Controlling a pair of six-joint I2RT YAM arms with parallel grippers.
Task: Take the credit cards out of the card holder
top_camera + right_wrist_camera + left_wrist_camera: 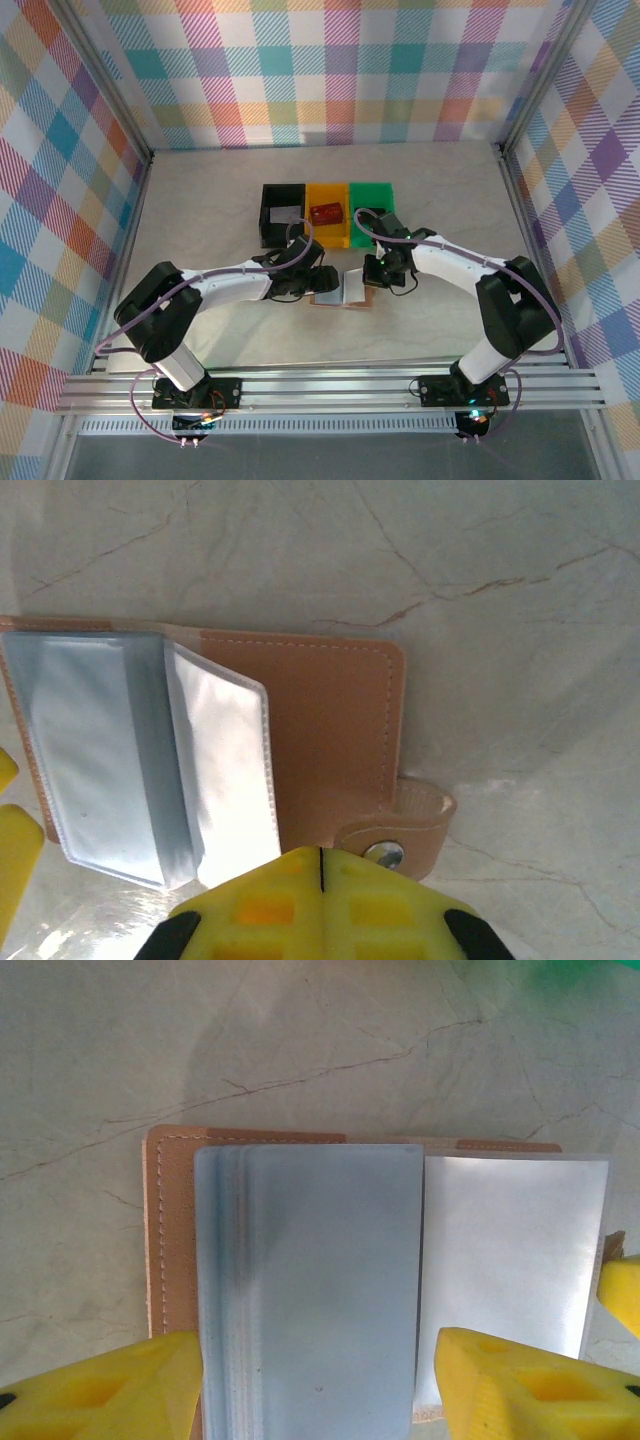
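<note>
Now the left pincer point(315, 1360) stands open astride the plastic sleeves point(320, 1260) in the card holder point(170, 1220) at mid-frame, and if the closed right pincer point(320, 865) slips, the holder may lift too.

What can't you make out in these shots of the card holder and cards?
Top view: card holder largely covered by both wrists.
Left wrist view: plastic sleeves cut off by bottom edge and jaws; count unclear.
Right wrist view: shut jaws hide whether they pinch the holder.
Top view: red item in yellow bin too small to identify.
</note>
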